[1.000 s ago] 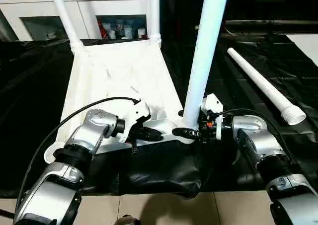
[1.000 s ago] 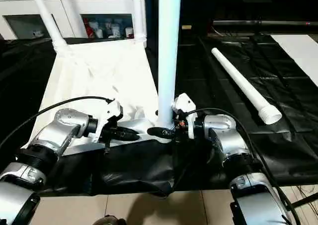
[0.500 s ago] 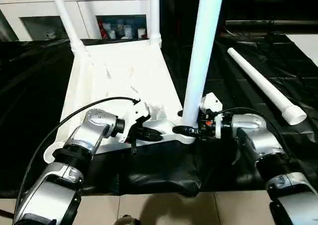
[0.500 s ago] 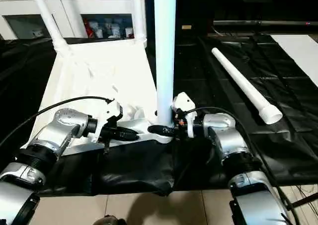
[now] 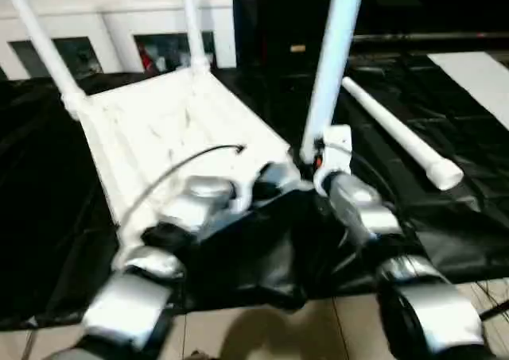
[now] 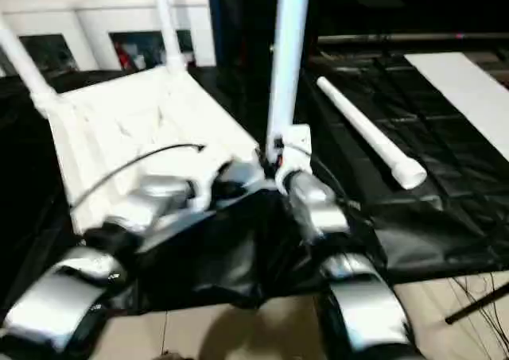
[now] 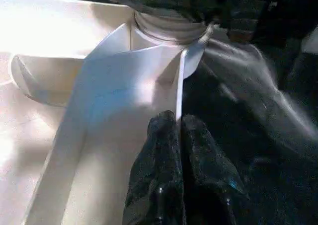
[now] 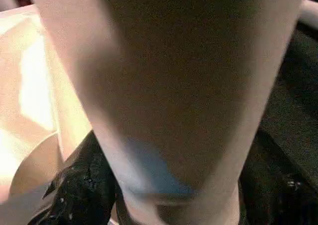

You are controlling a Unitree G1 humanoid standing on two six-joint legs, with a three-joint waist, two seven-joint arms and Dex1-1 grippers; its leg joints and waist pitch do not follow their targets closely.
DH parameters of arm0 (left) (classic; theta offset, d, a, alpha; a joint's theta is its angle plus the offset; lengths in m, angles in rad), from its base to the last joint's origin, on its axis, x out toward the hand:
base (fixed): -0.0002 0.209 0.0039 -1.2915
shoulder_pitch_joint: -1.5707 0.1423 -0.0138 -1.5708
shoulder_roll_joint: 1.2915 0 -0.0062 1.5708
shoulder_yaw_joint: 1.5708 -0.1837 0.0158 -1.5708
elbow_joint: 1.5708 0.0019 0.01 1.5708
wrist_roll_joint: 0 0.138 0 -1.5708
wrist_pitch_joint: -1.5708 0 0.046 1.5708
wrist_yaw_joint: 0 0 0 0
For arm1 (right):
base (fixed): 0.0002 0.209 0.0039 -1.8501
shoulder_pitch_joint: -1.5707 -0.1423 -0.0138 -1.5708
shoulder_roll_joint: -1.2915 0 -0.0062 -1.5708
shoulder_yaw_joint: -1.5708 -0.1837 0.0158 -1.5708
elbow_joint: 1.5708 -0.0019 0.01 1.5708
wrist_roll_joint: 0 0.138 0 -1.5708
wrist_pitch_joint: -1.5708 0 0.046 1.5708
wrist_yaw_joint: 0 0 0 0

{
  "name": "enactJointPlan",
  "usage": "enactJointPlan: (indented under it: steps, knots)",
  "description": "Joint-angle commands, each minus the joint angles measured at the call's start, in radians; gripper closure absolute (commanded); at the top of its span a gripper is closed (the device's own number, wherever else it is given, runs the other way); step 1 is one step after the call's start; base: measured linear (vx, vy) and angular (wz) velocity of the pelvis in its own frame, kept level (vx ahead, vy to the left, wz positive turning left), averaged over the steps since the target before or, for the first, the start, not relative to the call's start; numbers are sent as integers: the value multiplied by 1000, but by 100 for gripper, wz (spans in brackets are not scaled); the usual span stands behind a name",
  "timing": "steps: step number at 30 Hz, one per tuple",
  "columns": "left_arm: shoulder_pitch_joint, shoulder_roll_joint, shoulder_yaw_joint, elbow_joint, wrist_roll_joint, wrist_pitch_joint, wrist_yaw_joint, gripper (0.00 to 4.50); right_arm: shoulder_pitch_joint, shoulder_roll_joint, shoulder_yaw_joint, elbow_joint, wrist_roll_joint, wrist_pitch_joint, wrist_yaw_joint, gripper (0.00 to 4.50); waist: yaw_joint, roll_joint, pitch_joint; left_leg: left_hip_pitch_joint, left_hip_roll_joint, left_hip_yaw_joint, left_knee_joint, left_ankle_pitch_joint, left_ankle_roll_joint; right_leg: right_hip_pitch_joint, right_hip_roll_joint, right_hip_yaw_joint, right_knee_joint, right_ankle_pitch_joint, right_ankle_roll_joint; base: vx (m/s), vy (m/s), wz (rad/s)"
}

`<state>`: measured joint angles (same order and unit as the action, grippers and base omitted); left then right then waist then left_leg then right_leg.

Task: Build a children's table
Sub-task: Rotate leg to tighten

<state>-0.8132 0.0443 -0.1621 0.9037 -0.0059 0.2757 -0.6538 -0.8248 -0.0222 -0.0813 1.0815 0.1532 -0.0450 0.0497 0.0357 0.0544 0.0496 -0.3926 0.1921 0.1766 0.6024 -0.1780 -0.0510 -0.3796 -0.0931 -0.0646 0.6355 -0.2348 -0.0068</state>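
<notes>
Table top (image 5: 159, 121) lies inverted on black sheet (image 5: 445, 217). Left gripper (image 7: 178, 130) clenched on top's near rim. Right gripper (image 8: 149, 195) grasps upright leg (image 5: 330, 66) at near right corner. Loose leg (image 5: 398, 133) lies beside.

A white plastic table top (image 5: 171, 125) lies upside down on black sheeting, three tapered white legs rising from its corner sockets, the nearest leg (image 5: 332, 54) tilted slightly. A fourth leg (image 5: 398, 133) lies loose alongside.

Motion-blurred head views — overexposed glare on the white tabletop (image 5: 159, 121), dim surroundings.
</notes>
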Motion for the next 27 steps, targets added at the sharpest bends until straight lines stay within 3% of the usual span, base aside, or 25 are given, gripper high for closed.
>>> enactJointPlan:
  steps: [1,2,3,5,6,7,9,14,15,17,18,20,22,23,24,27]
  knots:
    - [-25,14,52,9,-12,-10,72,450,14,29,-23,45,21,15,10,180,2,-2,-76,15,26,-10,-61,-89,82,49,-51,35,-68,116,-281,0,0,0]
    - [-25,18,45,7,-3,-17,60,450,5,39,-11,41,10,-10,63,180,2,-8,-77,14,27,-9,-59,-71,105,50,-51,33,-66,151,-288,0,0,0]
    - [-23,20,43,6,-1,-19,54,450,4,41,-6,37,8,-21,86,180,3,-6,-77,14,27,-8,-58,-69,114,50,-52,33,-64,160,-293,0,0,0]
    - [-11,42,25,-16,5,-39,4,450,17,38,3,-6,23,-34,185,110,4,-11,-76,13,28,-8,-57,-69,140,51,-54,32,-66,156,-299,0,0,0]
    - [-8,46,21,-20,5,-47,-9,450,18,37,1,-13,29,-31,198,110,5,-11,-76,12,27,-8,-57,-74,147,51,-54,32,-66,152,-300,0,0,0]
    - [-4,52,19,-25,3,-48,-23,450,23,28,14,-27,21,-33,219,108,1,-9,-74,8,28,-10,-58,-80,153,54,-55,30,-65,141,-295,0,0,0]
    - [12,78,0,-46,-1,-73,-99,450,38,-6,46,-70,6,-26,287,76,-1,-9,-77,9,29,-11,-56,-62,159,53,-54,30,-65,146,-297,0,0,0]
    - [47,141,-37,-87,-7,-118,-267,450,93,-115,125,-185,-13,22,496,58,9,5,-80,12,33,-10,-47,-6,190,49,-51,28,-51,239,-325,0,0,0]
    - [52,149,-41,-94,-9,-129,-293,450,101,-129,132,-202,-11,30,523,58,12,1,-79,11,34,-10,-48,-14,191,50,-50,26,-54,233,-323,0,0,0]
    - [82,191,-66,-148,-37,-161,-446,450,147,-212,187,-302,-11,41,709,58,18,11,-79,12,35,-10,-46,-20,187,50,-49,26,-53,236,-323,0,0,0]
    - [94,208,-75,-174,-51,-157,-506,450,172,-251,219,-349,-13,45,794,58,24,5,-80,14,38,-8,-45,-32,184,49,-50,28,-53,238,-321,0,0,0]
    - [101,223,-84,-193,-63,-150,-554,450,196,-284,245,-391,-8,53,879,58,32,14,-78,16,39,-7,-47,-54,179,45,-47,28,-54,230,-319,0,0,0]
    - [105,231,-89,-203,-69,-145,-579,450,211,-303,259,-417,-4,60,930,58,42,14,-76,17,41,-7,-50,-81,157,43,-50,30,-55,188,-320,0,0,0]
    - [107,245,-100,-205,-72,-146,-620,450,234,-327,274,-447,-3,70,985,58,45,23,-77,20,41,-8,-51,-89,146,41,-50,30,-55,174,-320,0,0,0]
    - [107,246,-100,-206,-73,-146,-622,450,236,-328,275,-448,-3,71,987,58,47,17,-75,22,42,-8,-55,-114,130,42,-49,30,-59,149,-319,0,0,0]
    - [105,255,-102,-200,-77,-150,-668,450,259,-343,288,-481,7,105,1023,58,47,19,-75,21,40,-10,-57,-120,109,44,-48,31,-58,149,-318,0,0,0]
